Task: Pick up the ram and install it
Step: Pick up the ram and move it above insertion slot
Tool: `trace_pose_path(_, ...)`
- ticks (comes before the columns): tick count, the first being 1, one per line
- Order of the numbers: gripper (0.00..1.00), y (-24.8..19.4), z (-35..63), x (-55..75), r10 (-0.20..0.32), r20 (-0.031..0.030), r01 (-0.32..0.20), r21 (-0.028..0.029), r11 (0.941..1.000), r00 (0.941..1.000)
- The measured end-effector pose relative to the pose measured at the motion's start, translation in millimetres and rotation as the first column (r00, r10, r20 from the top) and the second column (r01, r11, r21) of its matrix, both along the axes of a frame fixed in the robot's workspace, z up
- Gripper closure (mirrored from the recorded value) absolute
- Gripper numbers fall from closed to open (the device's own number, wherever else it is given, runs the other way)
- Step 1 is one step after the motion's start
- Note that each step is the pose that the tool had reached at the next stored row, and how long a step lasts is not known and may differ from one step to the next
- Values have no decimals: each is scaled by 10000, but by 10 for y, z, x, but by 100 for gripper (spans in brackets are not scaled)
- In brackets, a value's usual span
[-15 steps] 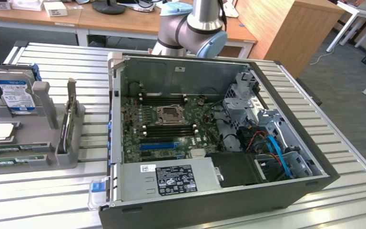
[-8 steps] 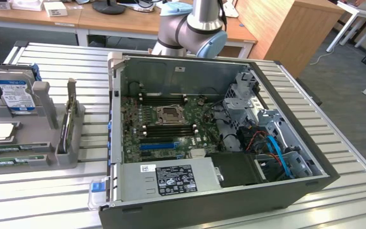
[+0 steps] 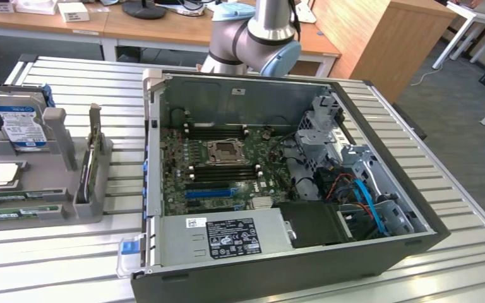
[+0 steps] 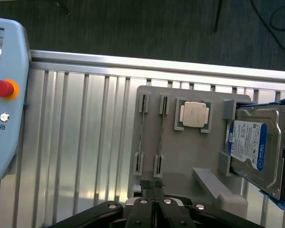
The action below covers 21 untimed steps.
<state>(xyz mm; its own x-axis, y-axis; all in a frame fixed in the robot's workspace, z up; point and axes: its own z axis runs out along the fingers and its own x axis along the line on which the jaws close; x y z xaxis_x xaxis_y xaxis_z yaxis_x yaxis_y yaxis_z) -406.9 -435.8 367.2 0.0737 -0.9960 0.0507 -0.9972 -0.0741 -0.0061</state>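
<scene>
Jaws: pressed together, empty, at edge of grey holder (image 4: 199, 156) | ram (image 4: 161, 135): standing on edge in holder slots, untouched | step: lining up the pick | care: probably best to centre over its thin edge, grip mid-length, stay square to slots

Ram (image 3: 15, 213): two long, narrow green circuit-board sticks, pale labels seen on their faces. Both are stood on edge, parallel and just apart, seated in the slots of a grey holder (image 3: 91, 211). They are found at about eight o'clock in the exterior view. From the wrist camera, each stick (image 4: 142, 135) is seen edge-on as a thin strip.
</scene>
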Motion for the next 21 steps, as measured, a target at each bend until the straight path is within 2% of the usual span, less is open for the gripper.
trace_pose_path(2,89,1,-3,0,-11,-32,11,3,10000,10000)
trace_pose_path(5,89,0,-4,0,-37,-181,37,3,10000,9998)
trace_pose_path(6,89,0,-5,-1,-44,-220,44,4,10000,9997)
trace_pose_path(7,89,0,-5,-1,-46,-234,46,2,10000,9997)
trace_pose_path(13,89,0,-22,0,-45,-236,46,46,10000,9997)
trace_pose_path(21,89,0,-24,0,-45,-236,46,51,10000,9997)
